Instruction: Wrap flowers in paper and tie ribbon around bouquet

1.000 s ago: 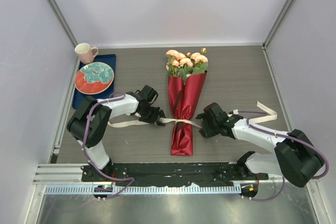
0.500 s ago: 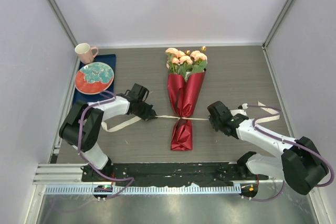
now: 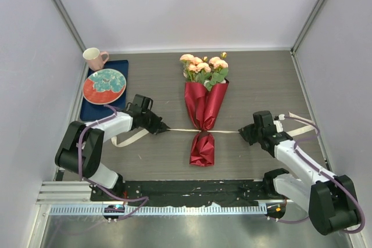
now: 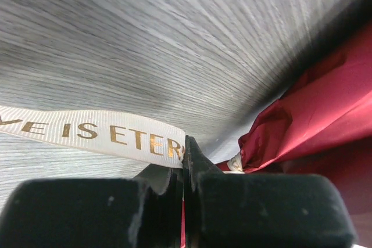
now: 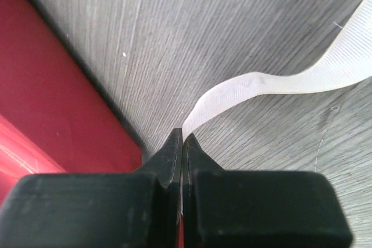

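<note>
Top external view, bouquet point(image 3: 204, 108) laid at the middle of the table point(image 3: 261, 85), ribbon point(image 3: 180, 130) cinched round the red paper point(image 3: 201, 149) and stretched taut to either side, one end pinched in the left gripper point(image 3: 165, 127), jaws fully closed, other end pinched in the right gripper point(image 3: 243, 132), likewise closed.

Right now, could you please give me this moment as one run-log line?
left gripper: shut on ribbon | right gripper: shut on ribbon | ribbon: taut, cinched around bouquet | bouquet: flat on table
</note>
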### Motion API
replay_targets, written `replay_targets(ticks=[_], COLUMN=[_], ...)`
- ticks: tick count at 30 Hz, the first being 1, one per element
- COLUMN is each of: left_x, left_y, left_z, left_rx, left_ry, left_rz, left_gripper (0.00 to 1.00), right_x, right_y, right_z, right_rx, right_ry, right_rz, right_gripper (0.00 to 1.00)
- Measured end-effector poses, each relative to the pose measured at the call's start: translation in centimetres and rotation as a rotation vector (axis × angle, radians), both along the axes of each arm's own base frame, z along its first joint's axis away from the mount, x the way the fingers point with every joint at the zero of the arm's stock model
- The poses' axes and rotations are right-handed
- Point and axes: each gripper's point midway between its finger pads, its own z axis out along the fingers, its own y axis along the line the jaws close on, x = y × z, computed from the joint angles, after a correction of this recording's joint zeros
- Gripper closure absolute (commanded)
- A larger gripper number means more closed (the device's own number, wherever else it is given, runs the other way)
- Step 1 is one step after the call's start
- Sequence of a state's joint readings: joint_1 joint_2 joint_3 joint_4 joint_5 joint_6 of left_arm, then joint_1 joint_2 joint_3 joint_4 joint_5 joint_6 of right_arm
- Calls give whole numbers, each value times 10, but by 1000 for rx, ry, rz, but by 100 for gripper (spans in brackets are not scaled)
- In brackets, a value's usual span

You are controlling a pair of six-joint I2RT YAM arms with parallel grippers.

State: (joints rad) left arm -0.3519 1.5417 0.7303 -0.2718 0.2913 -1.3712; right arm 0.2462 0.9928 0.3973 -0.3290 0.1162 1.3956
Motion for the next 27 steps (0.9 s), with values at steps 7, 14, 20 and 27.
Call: replay_targets(ticks=[7,14,20,27], left_x=[3,-3,21,28], left_y=[-1,0,28,35], left_z=[9,-18,-15,-12], left_rx=[-19,-52,15,51], left_ry=[-78,11,-64,-109], left_rz=[-44,-45,13,21], left_gripper=[97,95,74,56], right_x=[3,-1,-11,-15], right_y=[0,-9,-73,-87], right_z=[15,-1,-21,-22], right_rx=[-13,-40,-277,-358], right_ry=[-83,-39,51,65], right_rz=[38,23,-150,-163], right_gripper=[100,84,78,99])
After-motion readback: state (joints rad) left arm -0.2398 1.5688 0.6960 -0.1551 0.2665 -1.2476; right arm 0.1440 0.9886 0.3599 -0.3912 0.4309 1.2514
